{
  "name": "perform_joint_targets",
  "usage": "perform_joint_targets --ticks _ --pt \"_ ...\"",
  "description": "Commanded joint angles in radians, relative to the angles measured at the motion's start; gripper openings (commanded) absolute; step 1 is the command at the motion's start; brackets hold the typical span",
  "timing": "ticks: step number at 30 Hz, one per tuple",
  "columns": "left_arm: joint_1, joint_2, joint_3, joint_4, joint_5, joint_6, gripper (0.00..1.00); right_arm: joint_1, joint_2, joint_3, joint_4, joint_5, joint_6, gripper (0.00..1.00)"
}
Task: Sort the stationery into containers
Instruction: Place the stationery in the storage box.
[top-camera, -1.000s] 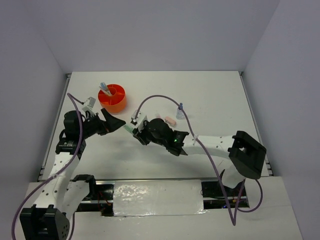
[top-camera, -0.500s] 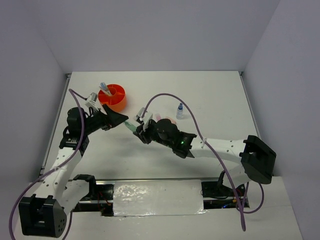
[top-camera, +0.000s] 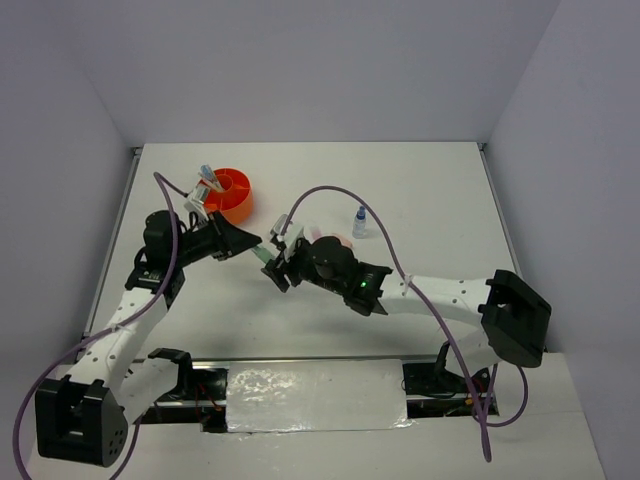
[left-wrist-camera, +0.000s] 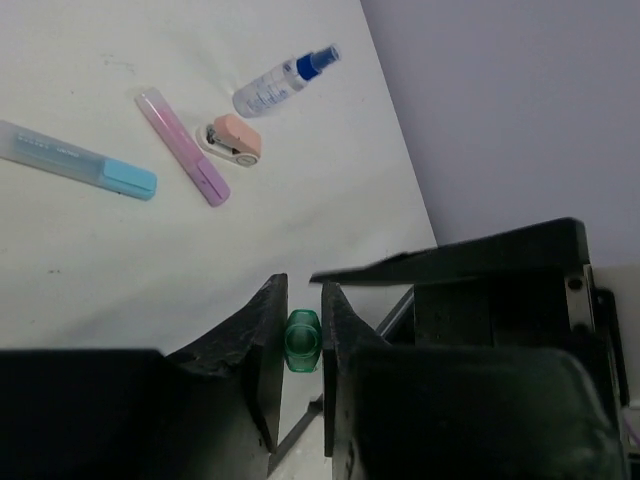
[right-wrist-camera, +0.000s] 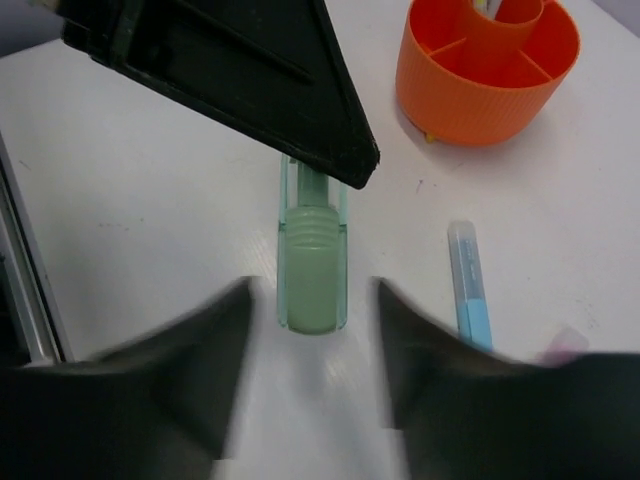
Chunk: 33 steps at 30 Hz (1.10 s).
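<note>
Now | left gripper (left-wrist-camera: 302, 300) pinches the green marker (left-wrist-camera: 303, 340) | right gripper (right-wrist-camera: 312, 290) stands open around it | advice: pull right arm straight back, then carry marker to orange organizer (right-wrist-camera: 480, 110).

Marker (left-wrist-camera: 302, 341) in left claw (left-wrist-camera: 302, 292) — organizer (top-camera: 229, 207) behind

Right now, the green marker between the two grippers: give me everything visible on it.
The green marker is a short pastel-green plastic piece. It has an opaque body with a ribbed collar, set inside a translucent green shell. One end is clamped between the fingers of the left gripper, which is shut on it. The right gripper straddles the other end, its fingers blurred and apart, with a gap on each side. The marker appears to be held above the table.
</note>
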Motion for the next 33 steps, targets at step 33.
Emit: perform_joint_targets --ticks 33 --pt "0.359 0.768 0.693 0.305 -0.254 0.512 0.0 -0.024 -0.677 -0.334 -0.06 -0.195 0.095 1.0"
